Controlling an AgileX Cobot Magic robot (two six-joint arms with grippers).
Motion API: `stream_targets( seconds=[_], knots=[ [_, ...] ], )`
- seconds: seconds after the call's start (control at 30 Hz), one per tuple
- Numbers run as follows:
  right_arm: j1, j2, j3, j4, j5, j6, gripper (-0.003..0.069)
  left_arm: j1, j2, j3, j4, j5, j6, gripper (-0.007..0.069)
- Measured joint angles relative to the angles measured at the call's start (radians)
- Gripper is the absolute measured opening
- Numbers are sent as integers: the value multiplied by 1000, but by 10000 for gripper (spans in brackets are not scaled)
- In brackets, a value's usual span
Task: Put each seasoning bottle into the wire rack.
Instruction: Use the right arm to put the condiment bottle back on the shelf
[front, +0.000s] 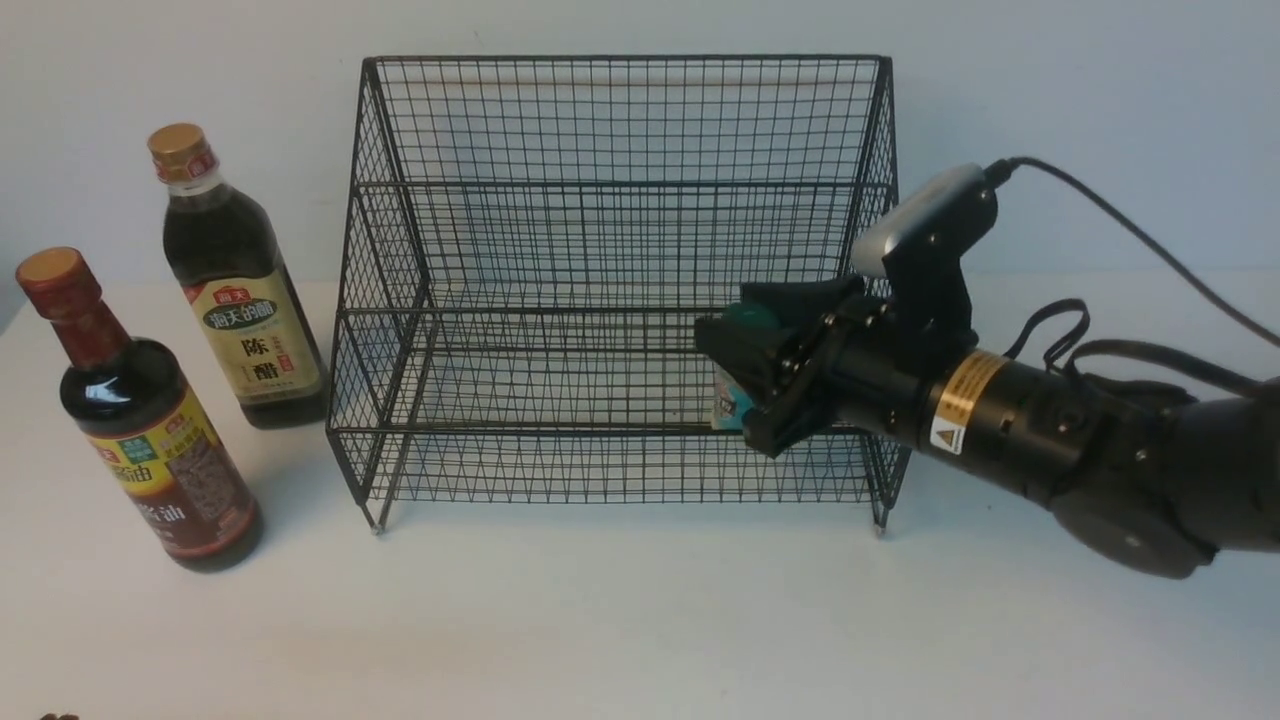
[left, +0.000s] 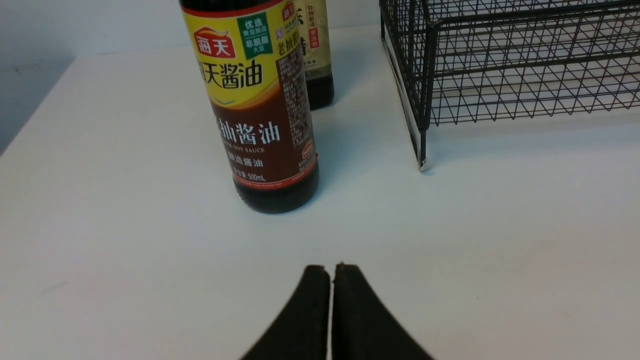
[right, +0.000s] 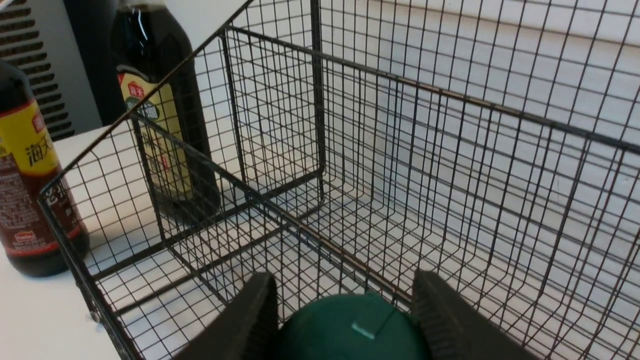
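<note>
right gripper (front: 740, 385) pinches the shaker jar (front: 748, 318) at 4 o'clock of the wire rack (front: 620, 250); left gripper (left: 331, 272) jaws pressed together

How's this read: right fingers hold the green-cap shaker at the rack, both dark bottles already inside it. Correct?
No. The right fingers do hold the green-cap shaker at the rack, but both dark bottles stand on the table outside it, on its left; front view shows it.
</note>
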Motion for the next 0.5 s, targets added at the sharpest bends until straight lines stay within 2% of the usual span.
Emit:
stream_targets(
  seconds=[0.37, 0.5],
  knots=[
    [0, 46, 0, 35, -4, -3, 318, 0, 0, 0, 0, 0, 0, -5],
    [0, 55, 0, 48, -5, -4, 353, 0, 0, 0, 0, 0, 0, -5]
  ],
)
